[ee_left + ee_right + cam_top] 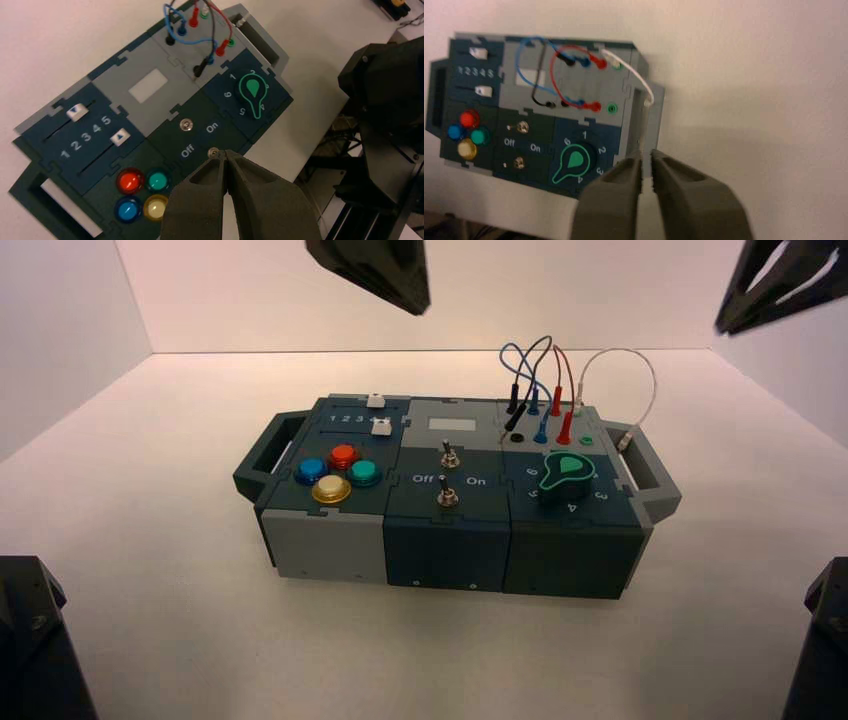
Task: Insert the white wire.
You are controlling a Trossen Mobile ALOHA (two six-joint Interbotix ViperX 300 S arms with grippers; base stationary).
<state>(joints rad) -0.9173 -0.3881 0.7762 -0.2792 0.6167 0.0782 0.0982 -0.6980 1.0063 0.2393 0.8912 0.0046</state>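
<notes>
Pre-grasp, seemingly; right claw (pixel 647 153) parted slightly, empty, near white wire (pixel 636 73); left claw (pixel 225 153) clenched, idle over box (pixel 150 120); next: grip loose plug (pixel 645 116) below right claw, seat in green socket (pixel 612 108).

Four buttons, four wires, and the pairs keep coming!

One box (pixel 445 565), one pale window (pixel 455 424), and we count around that window. Left of it, two white sliders (pixel 381 427)! Left and nearer the robot, four push buttons: one red (pixel 343 456), one blue (pixel 311 471), one green (pixel 364 474), one yellow (pixel 331 490). Nearer the robot than the window, two toggle switches (pixel 447 497)! To its right and nearer, one rotary knob (pixel 566 470). Over to its right, four jumper wires: one blue (pixel 518 65), one black (pixel 539 70), one red (pixel 552 75), one white (pixel 636 74)! And two side handles (pixel 667 490), one on either side of the window.
</notes>
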